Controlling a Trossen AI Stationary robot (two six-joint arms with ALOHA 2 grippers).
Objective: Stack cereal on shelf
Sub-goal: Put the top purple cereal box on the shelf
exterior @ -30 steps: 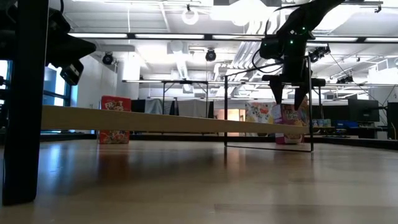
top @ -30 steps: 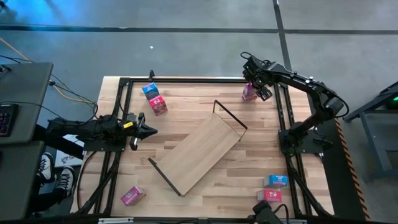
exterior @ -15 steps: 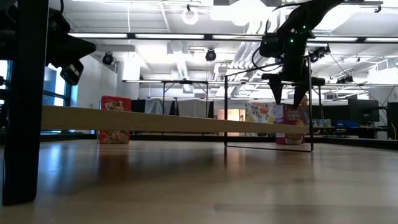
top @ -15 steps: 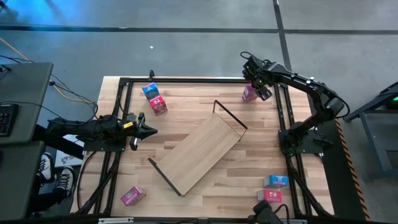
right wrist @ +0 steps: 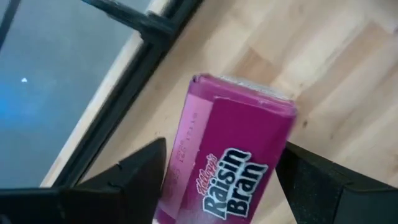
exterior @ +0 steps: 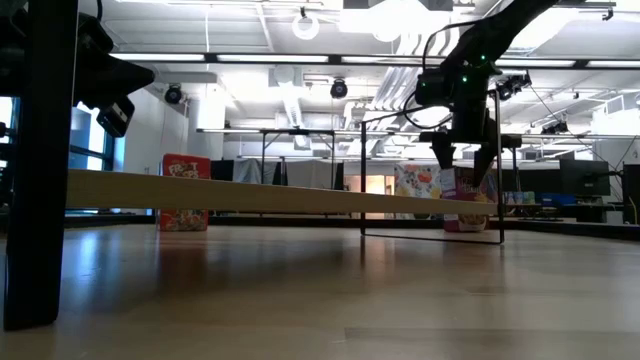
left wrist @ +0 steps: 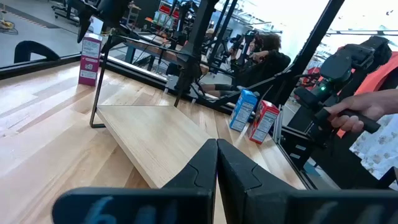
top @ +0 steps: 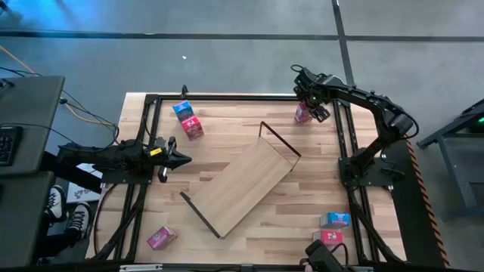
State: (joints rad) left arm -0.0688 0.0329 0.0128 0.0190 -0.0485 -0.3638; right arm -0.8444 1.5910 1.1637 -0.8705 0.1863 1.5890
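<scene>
The shelf (top: 243,185) is a light-wood board with black wire ends, lying slantwise mid-table on its wire frames. One pink cereal box (top: 302,113) stands upright near the far right corner. My right gripper (top: 310,106) hangs over it, open, pointing down. In the right wrist view its fingers stand on either side of the box (right wrist: 233,162) without visibly touching it. My left gripper (top: 172,156) is shut and waits at the table's left edge. Other boxes rest on the table: blue (top: 182,110) and red (top: 192,127) far left, pink (top: 161,237) near left.
A blue box (top: 335,219) and a red box (top: 327,237) sit at the near right. A black frame rail (top: 227,97) runs around the table edge, close behind the pink box. Beyond the table, a person's hand (left wrist: 348,115) holds a dark handle.
My right arm has shifted slightly while its gripper stayed over the pink box with its fingers open. The box has not moved.
</scene>
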